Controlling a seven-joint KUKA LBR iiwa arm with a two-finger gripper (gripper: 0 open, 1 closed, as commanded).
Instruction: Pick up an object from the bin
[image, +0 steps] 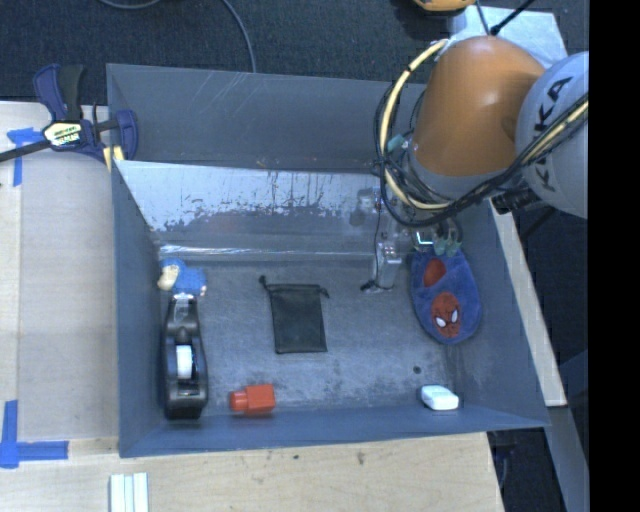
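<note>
Now the hand (385, 264) hangs low in the bin (250, 130), with a blue Spider-Man pouch (447, 297) just beside it. Squeezed or loose, I cannot tell.

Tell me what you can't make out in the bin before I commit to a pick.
Camera view:
Blue Spider-Man pouch, right side: upper end hidden under the arm's wrist and cables.
Small blue-and-yellow thing above the black tape dispenser: too small to identify.
White piece, near right corner: too small to name.
Gripper: its height over the bin floor cannot be judged from above.
</note>
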